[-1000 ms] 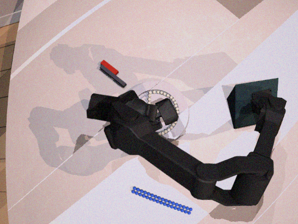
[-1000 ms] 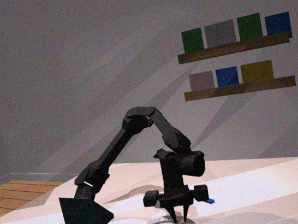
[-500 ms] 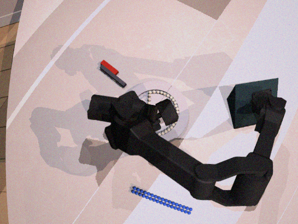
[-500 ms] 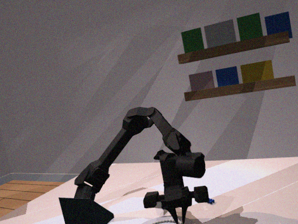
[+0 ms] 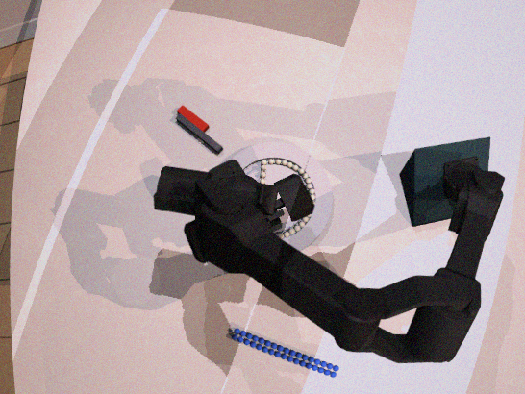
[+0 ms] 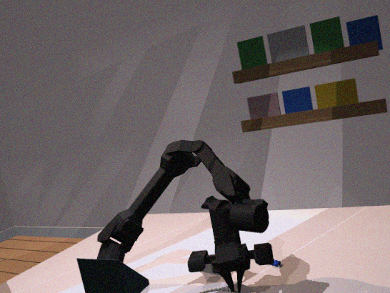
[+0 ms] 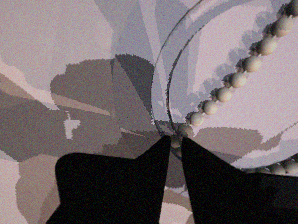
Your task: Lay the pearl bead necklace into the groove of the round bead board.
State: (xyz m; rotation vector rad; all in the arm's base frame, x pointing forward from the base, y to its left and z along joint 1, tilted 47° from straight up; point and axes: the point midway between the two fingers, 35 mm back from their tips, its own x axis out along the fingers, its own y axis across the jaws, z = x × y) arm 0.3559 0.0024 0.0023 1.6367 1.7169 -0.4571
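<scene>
Overhead: pale pink table crossed by light bands and shadows; wood floor at far left edge. Grey wall behind, two wooden shelves upper right with coloured blocks. No legible writing anywhere. Gripper low over round bead board near frame centre, clenched on pearl bead necklace, which curves along the board's groove. Blue bead strand lower centre; red-and-grey block upper left of board.

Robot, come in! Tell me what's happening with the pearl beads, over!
Gripper closing on white pearl bead necklace at round bead board's rim. Most beads ring the board. Nothing blocking.
</scene>
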